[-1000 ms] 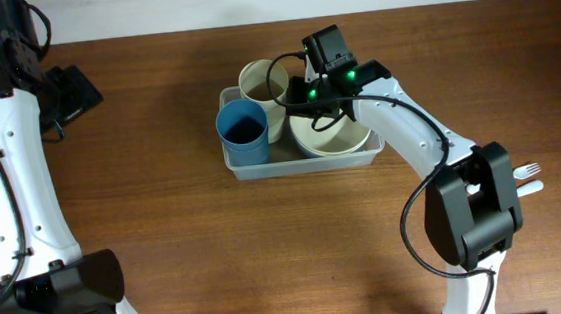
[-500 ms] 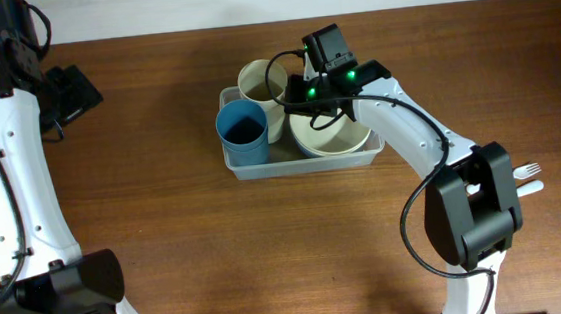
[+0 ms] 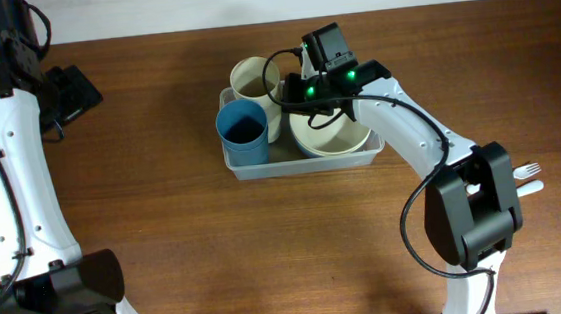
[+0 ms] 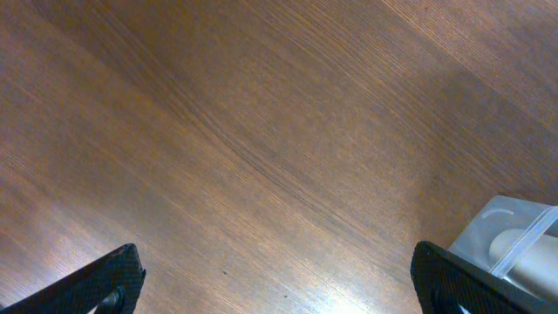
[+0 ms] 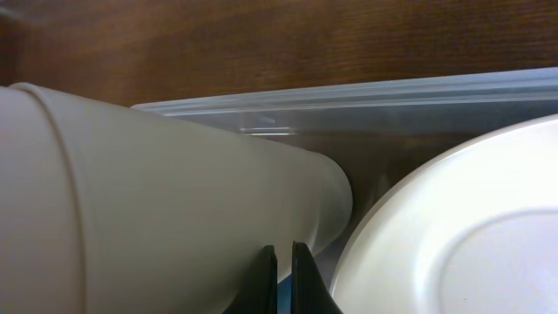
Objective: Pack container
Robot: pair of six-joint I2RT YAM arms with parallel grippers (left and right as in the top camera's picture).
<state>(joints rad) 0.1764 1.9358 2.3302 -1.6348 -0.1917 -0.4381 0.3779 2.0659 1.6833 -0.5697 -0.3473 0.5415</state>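
The clear plastic container (image 3: 301, 163) stands mid-table; its far wall shows in the right wrist view (image 5: 366, 96). It holds a blue cup (image 3: 243, 130), a cream cup (image 3: 253, 82) leaning over the back left corner, and a cream bowl (image 3: 337, 134). My right gripper (image 3: 293, 92) is above the container between the cream cup (image 5: 157, 192) and the bowl (image 5: 453, 227). Its fingers (image 5: 285, 266) are shut with only a thin slit between them and rest against the cup's side. My left gripper (image 4: 279, 283) is open and empty over bare wood at the far left (image 3: 67, 94).
A white fork (image 3: 528, 171) lies on the table at the right, beside the right arm's elbow. A corner of the container (image 4: 514, 240) shows at the lower right of the left wrist view. The table is brown wood.
The cream cup has shifted and tipped slightly to the left. The right gripper has stayed nearly in place. The left arm has not moved.
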